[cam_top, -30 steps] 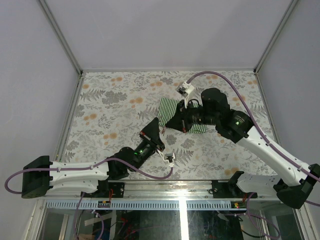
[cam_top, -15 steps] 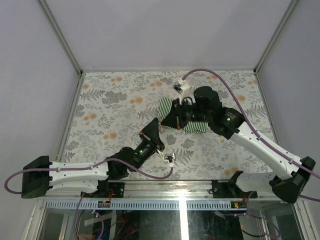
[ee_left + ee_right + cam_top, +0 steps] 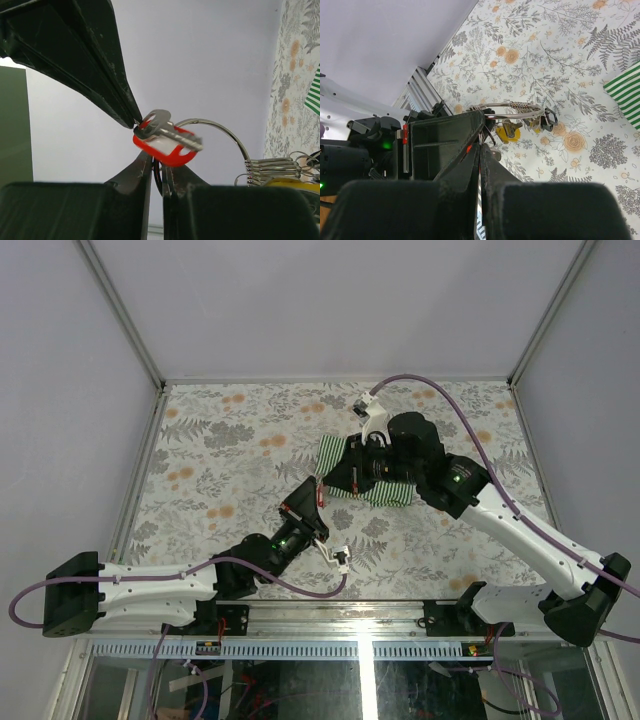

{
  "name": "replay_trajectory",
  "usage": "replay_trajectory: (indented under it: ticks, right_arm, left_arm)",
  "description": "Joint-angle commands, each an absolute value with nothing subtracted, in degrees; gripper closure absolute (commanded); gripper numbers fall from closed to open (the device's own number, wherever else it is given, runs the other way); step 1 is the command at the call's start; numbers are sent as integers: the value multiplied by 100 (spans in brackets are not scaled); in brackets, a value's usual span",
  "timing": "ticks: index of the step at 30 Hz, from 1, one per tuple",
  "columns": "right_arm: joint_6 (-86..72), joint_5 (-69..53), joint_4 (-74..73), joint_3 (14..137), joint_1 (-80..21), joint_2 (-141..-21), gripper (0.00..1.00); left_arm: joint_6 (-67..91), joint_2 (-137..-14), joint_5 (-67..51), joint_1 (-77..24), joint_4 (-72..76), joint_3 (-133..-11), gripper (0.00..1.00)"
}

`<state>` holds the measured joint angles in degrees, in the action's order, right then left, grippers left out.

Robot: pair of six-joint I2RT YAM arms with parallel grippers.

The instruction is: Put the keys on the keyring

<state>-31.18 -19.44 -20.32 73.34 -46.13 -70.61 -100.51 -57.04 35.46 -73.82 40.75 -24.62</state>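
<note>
My left gripper [image 3: 157,162] is shut on the thin silver keyring [image 3: 220,132] and holds it above the table. A red-tagged key [image 3: 165,144] sits just above its fingertips, against the wire. My right gripper [image 3: 481,147] is shut on that key's metal head; its black fingers [image 3: 100,60] come in from the upper left. The ring [image 3: 510,106] carries a bunch of small rings with a yellow tag [image 3: 509,133] and a black tag [image 3: 547,120]. In the top view the left gripper [image 3: 318,500] and the right gripper [image 3: 334,483] meet tip to tip.
A green-and-white striped cloth [image 3: 385,490] lies on the flowered table under the right arm's wrist; a corner shows in the right wrist view [image 3: 625,95]. Metal frame rails border the table [image 3: 140,480].
The right arm has swung slightly left and its wrist has turned, bringing the key closer onto the ring. The left arm has stayed still.
</note>
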Motion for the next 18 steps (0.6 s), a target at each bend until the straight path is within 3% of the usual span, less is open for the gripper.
replay_trajectory:
  ticks: [1, 18]
  right_arm:
    - [-3294, -1756, -1935, 7621, -4647, -7134, 100]
    - [-3506, -1802, -2159, 7650, -4658, -7360, 100]
  left_arm:
    - [-10161, -5714, 3731, -7347, 4199, -2573, 100]
    - [-10187, -5827, 3834, -7276, 4210, -2637, 100]
